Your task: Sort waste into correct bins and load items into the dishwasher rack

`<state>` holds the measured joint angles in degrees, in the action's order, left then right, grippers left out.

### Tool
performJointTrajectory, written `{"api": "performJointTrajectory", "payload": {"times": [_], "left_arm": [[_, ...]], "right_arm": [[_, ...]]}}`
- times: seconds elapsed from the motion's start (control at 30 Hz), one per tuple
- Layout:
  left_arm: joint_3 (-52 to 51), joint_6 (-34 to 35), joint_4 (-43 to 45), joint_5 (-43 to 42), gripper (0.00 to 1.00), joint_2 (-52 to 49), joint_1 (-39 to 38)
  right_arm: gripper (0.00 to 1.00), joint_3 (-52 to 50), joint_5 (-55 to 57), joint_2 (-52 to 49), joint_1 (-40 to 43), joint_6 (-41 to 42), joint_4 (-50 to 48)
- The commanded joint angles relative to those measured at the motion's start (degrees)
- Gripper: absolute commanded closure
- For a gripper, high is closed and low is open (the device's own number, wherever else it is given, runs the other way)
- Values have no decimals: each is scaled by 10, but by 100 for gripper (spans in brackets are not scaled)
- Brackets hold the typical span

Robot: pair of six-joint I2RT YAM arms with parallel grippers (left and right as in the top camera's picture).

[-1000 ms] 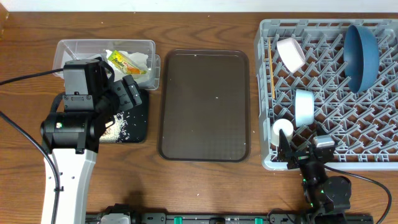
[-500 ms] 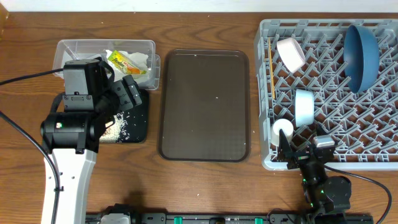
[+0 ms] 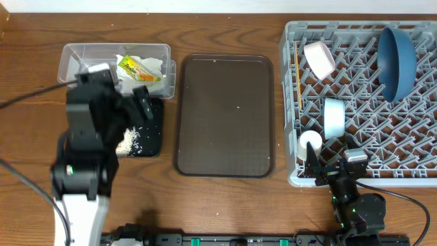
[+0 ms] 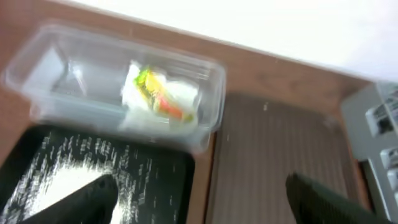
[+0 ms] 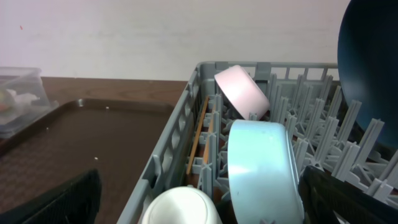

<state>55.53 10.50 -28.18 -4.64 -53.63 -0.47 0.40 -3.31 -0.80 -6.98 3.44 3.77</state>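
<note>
Rice scraps at left centre, strewn on black tray: light, loose, likely to scatter; probably best lifted by tray rim. Left gripper parted wide, empty; right gripper likewise.

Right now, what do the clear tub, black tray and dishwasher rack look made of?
Clear tub: thin transparent plastic, glossy; the snack wrapper shows through its wall.
Black tray: probably plastic, seemingly matte; too blurred to be sure.
Dishwasher rack: moulded grey plastic, dull finish; lattice floor and pegs look like one piece.
</note>
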Motion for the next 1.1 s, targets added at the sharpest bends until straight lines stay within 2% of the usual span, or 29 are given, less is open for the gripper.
{"api": "performJointTrajectory", "payload": {"times": [0.0,0.17,0.33,0.67,1.07], "left_arm": [[-97,-45,63,-17,11,65,2],[-247,-50,177,-20,11,183,2],[-348,-55,245,-21,11,279,2],[-485,-56,262,-22,11,460,2],[-544,-65,297,-22,11,526,2]], "right_arm": [[1,-1,-6,5,5,8,2],[1,-1,-6,5,5,8,2],[1,-1,-6,5,5,8,2],[1,-1,-6,5,5,8,2],[1,-1,-6,3,5,8,2]]}}
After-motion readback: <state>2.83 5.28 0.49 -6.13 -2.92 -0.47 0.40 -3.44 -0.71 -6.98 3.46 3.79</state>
